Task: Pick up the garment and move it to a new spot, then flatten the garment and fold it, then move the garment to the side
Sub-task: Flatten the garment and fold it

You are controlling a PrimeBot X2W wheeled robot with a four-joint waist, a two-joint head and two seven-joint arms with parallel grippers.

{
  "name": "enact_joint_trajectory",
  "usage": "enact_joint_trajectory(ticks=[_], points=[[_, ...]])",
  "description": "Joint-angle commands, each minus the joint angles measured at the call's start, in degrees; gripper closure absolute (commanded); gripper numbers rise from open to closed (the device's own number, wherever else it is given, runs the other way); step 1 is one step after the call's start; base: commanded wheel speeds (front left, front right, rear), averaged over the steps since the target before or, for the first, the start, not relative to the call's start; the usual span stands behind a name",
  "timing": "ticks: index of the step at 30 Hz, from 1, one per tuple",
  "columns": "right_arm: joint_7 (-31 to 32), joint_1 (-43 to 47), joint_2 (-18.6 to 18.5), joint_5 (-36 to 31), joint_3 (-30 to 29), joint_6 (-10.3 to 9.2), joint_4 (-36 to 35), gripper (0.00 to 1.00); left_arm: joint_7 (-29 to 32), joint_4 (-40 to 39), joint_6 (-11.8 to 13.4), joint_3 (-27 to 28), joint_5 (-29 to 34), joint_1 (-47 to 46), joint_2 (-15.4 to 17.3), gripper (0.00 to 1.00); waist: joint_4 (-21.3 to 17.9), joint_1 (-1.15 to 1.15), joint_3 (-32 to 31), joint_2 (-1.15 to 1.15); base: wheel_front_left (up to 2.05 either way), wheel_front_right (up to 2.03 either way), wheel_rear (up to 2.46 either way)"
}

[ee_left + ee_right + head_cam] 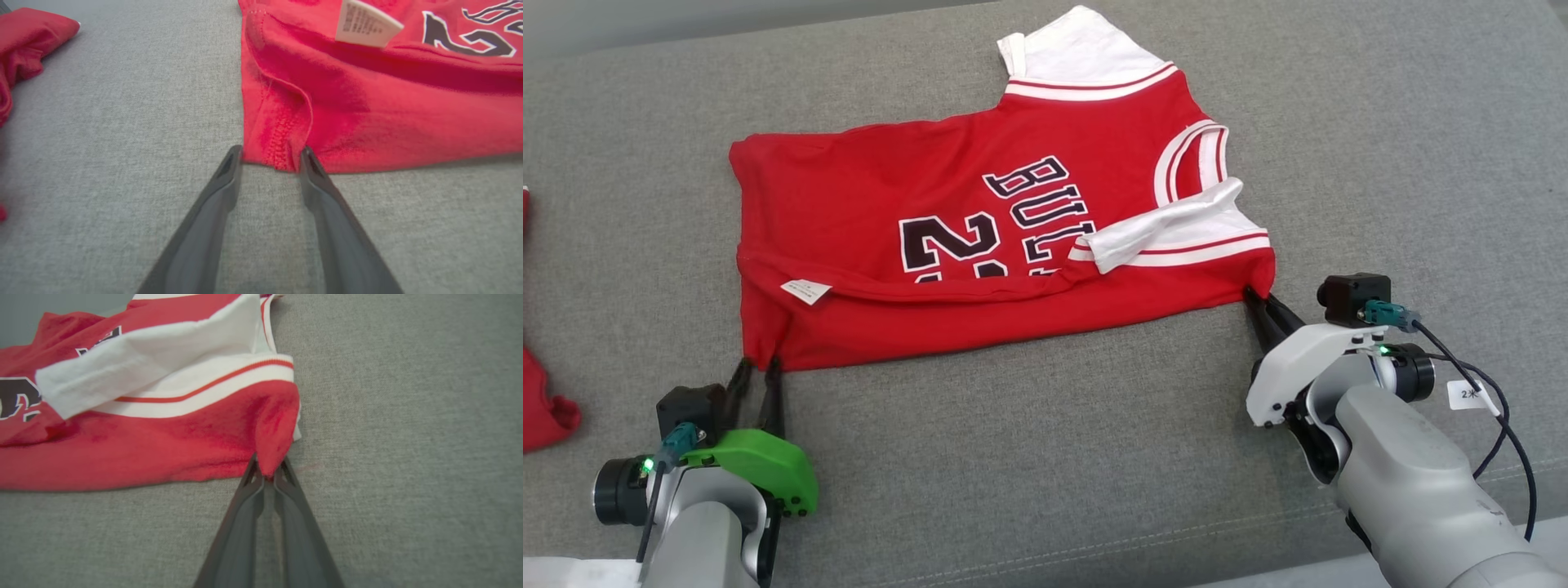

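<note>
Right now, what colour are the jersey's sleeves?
Jersey sleeves: white, red-striped trim; head view best.

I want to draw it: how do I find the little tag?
Find the big red jersey on the grey fabric surface. Follow its near fold toward the left tool; the tag pokes out there. Unlike the white sleeves, it is tiny and printed.

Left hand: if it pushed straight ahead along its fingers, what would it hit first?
The jersey. The left hand points at its hemmed corner, which lies between the spread fingers, so it would probably meet the red cloth almost at once.
</note>
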Motion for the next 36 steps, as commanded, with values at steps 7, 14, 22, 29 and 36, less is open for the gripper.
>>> enact_joint_trajectory(ticks=[7,14,22,29,36], points=[[-0.2,0.6,-0.9,1.2,0.0,-0.08,-0.5,1.0,0.0,-1.3,-1.0,0.7,-0.3,1.9,0.9,1.0,0.1,0.0,-0.8,0.0,0.0,0.0,0.0],[-0.2,2.3,-1.5,2.2,0.0,-0.08,-1.6,1.0,0.0,-3.9,-1.6,1.5,-1.7,4.6,-0.4,1.0,0.4,0.0,-2.6,0.0,0.0,0.0,0.0],[-0.2,8.0,-4.3,5.8,1.1,-0.08,-5.4,1.0,0.0,-7.4,-2.0,0.3,-4.4,10.4,-0.5,1.0,1.3,0.0,-6.8,0.0,0.0,0.0,0.0],[0.6,15.2,-8.0,8.8,0.9,-0.09,-10.4,1.0,0.0,-10.5,-2.0,-0.3,-6.4,17.1,-0.4,1.0,1.6,0.0,-9.7,0.0,0.0,0.0,0.0],[3.8,21.1,-9.0,9.8,-0.4,-0.09,-16.3,1.0,0.0,-12.1,-1.9,0.5,-6.9,21.1,-1.1,1.0,1.6,0.0,-10.8,0.0,0.0,0.0,0.0]])
